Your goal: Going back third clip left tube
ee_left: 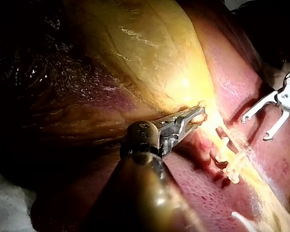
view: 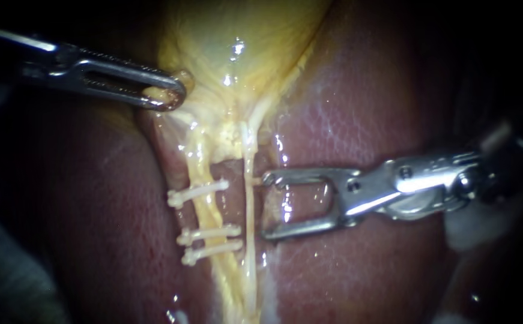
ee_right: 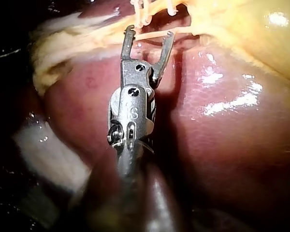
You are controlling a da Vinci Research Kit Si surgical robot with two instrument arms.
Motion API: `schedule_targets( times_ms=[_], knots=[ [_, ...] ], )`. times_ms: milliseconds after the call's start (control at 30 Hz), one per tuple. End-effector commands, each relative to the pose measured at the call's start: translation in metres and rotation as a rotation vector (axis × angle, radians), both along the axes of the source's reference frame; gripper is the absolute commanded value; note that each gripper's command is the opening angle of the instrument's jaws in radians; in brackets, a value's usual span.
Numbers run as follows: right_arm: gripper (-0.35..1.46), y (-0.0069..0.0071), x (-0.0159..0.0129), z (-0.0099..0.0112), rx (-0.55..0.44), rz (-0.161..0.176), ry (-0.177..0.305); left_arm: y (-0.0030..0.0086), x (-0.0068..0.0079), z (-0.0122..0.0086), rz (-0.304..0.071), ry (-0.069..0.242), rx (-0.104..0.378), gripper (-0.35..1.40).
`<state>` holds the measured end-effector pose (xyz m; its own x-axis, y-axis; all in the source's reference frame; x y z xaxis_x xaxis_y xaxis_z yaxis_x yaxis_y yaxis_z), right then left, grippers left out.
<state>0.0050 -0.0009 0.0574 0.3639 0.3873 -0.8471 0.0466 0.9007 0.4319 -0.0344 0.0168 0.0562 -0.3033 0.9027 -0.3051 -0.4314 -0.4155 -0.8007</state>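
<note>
Just beyond the spread, empty jaws of the right tool (view: 268, 206), three white clips (view: 208, 233) sit across the yellow left tube (view: 204, 207), one higher and two close together below. A thinner pale tube (view: 250, 240) runs between the tool's tips and the clips, and the upper tip looks to touch it. The left tool (view: 168, 96), well apart above, is pinched on yellow tissue at the neck of the gallbladder (view: 237, 36). The right wrist view shows the thin tube crossing right at the open tips, with the clips ahead of it. It also shows white gauze (ee_right: 53, 154) beside the shaft. The left wrist view shows the right tool standing clear of the clips. Glistening liver (view: 363, 108) lies on both sides.
</note>
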Motion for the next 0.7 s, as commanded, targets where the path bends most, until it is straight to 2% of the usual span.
schedule_targets(
  times_ms=[33,200,433,533,700],
  knots=[
    [0.5,0.0002,-0.0005,-0.0002,-0.009,-0.006,0.001,0.0,0.0,0.0001,0.0,0.0,0.0,-0.35],
    [0.5,0.0008,-0.0021,-0.0007,-0.024,-0.01,-0.003,0.0001,0.0,0.0002,0.001,0.0,0.0,-0.35],
    [0.5,0.001,-0.0028,-0.0004,-0.035,-0.015,-0.001,-0.0001,-0.0004,0.0009,-0.002,0.002,-0.004,-0.35],
    [0.5,0.0011,-0.003,-0.0004,-0.035,-0.015,-0.001,-0.0003,-0.0009,0.0017,-0.004,0.005,-0.008,-0.35],
    [0.5,0.0012,-0.0033,-0.0004,-0.039,-0.017,0.0,-0.0001,-0.002,0.0043,-0.002,0.007,-0.023,-0.35]
  ],
)
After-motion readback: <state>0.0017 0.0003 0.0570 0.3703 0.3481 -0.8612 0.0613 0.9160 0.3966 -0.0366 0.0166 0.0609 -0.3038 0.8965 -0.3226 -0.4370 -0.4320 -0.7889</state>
